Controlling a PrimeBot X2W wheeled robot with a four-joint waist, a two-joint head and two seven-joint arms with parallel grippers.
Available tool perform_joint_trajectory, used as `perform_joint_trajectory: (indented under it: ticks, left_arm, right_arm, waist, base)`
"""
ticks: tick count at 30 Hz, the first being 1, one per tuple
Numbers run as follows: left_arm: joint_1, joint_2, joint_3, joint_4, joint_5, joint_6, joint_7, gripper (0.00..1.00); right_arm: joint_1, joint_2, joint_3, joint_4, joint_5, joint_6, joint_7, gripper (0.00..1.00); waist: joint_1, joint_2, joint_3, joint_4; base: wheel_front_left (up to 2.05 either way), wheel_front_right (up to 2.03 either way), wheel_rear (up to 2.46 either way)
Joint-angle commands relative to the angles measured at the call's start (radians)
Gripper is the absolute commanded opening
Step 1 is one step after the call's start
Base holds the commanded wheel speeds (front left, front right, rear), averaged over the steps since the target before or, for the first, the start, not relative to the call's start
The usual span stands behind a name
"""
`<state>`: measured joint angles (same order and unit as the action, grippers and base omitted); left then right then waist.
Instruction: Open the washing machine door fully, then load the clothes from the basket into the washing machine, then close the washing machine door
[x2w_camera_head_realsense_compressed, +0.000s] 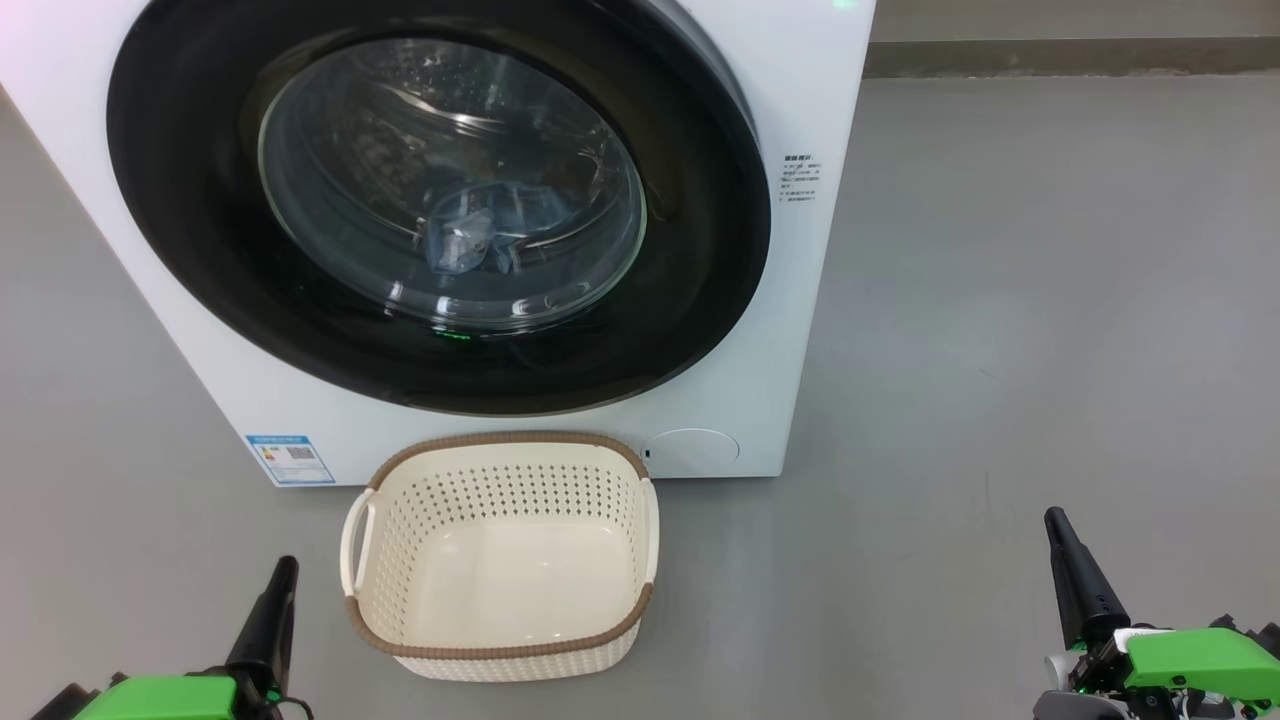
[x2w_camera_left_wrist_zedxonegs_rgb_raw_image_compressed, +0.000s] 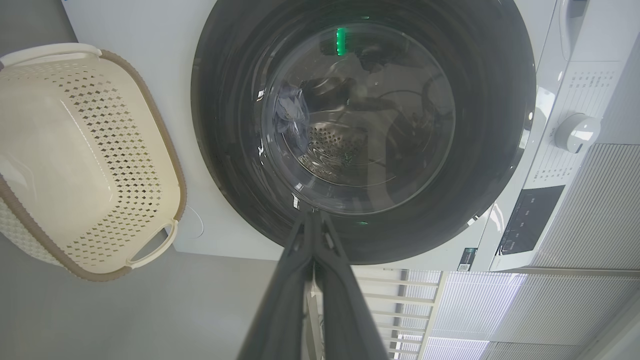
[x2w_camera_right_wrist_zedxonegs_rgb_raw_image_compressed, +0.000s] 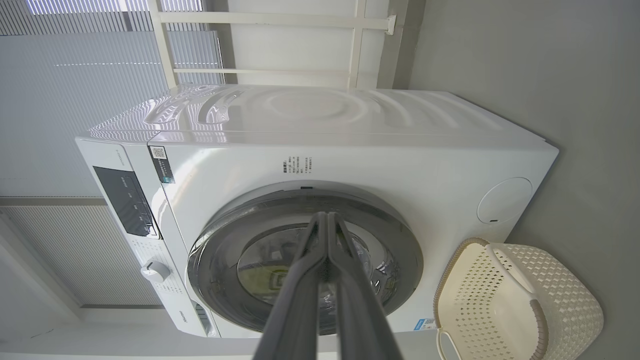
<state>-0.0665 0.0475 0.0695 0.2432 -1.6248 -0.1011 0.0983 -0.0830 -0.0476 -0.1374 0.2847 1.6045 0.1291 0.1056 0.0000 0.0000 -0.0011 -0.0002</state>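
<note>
- Evidently, in the head view the washing machine door (x2w_camera_head_realsense_compressed: 440, 200) sits shut against the white washing machine (x2w_camera_head_realsense_compressed: 800, 100) across the upper left and centre of the frame.
- The clothes (x2w_camera_head_realsense_compressed: 470, 235) are seen as pale blue cloth behind the glass, low in the drum. They are judged soft, light and limp, best pinched at a bunched fold.
- The basket (x2w_camera_head_realsense_compressed: 500, 650) stands on the grey floor at lower centre, just before the machine, with nothing in it. It is judged light and stiff, best taken by a side handle.
- The left gripper (x2w_camera_head_realsense_compressed: 287, 570) at lower left and the right gripper (x2w_camera_head_realsense_compressed: 1055, 522) at lower right each show as one dark point, clear of everything.
- In the left wrist view the left gripper (x2w_camera_left_wrist_zedxonegs_rgb_raw_image_compressed: 312, 216) is seen with fingers pressed together on nothing, at lower centre. The door (x2w_camera_left_wrist_zedxonegs_rgb_raw_image_compressed: 360, 125) takes up the centre and the basket (x2w_camera_left_wrist_zedxonegs_rgb_raw_image_compressed: 167, 145) lies at the left edge.
- In the right wrist view the right gripper (x2w_camera_right_wrist_zedxonegs_rgb_raw_image_compressed: 327, 217) is likewise pressed together and empty before the door (x2w_camera_right_wrist_zedxonegs_rgb_raw_image_compressed: 225, 240), with the basket (x2w_camera_right_wrist_zedxonegs_rgb_raw_image_compressed: 452, 280) at lower right.
- The door is judged rigid and weighty, with a glossy rim that could slip between narrow fingers. Its outer edge seems the place to hook, though no handle can be made out.
- With the load inside and the door shut, the task is judged complete.
</note>
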Motion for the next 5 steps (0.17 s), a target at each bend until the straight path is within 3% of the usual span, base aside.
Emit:
perform_joint_trajectory:
  ticks: [1,5]
  left_arm:
    - [-0.043,0.011,0.034,-0.029,0.007,0.003,0.005,0.00]
    - [-0.043,0.011,0.035,-0.029,0.007,0.003,0.006,0.00]
  right_arm:
    - [-0.039,-0.003,0.022,-0.029,0.003,0.002,0.008,0.00]
    - [-0.039,-0.003,0.022,-0.029,0.003,0.002,0.008,0.00]
  waist:
    - [0.0000,0.0000,0.000,0.000]
    - [0.0000,0.0000,0.000,0.000]
  base:
    - [0.00,0.00,0.00]
    - [0.00,0.00,0.00]
